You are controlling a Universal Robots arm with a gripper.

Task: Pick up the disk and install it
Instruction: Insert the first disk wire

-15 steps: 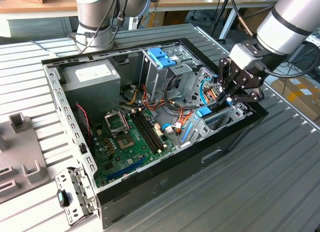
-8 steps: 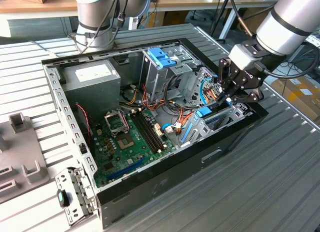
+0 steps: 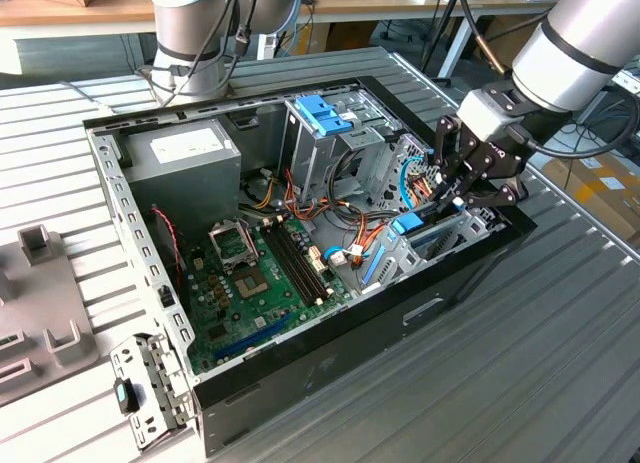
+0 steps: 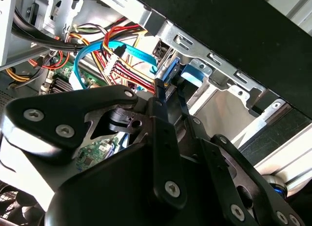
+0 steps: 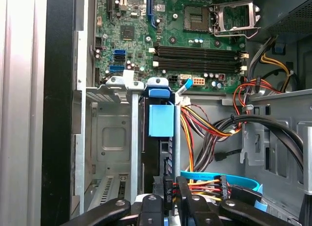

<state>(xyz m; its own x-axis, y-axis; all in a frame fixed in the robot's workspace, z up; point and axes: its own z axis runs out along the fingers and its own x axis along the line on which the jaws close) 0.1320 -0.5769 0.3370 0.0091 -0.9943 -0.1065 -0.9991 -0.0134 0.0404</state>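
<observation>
gripper (image 3: 470, 188) hovers low over the drive cage (image 3: 440, 245), fingers part open at the disk's (image 5: 161, 148) rear edge. disk sits on edge in its slot, blue tab (image 5: 161, 120) up. judgement: push straight along the rails, clear of the cables (image 5: 204, 133).

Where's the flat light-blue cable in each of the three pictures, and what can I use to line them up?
Exterior view: the light-blue cable hangs inside the case, toward the exterior view's right.
Second wrist view: it arcs over the red and yellow wires.
First wrist view: it lies as a flat band where those wires end.
Shared landmark: the red and yellow wires.
</observation>
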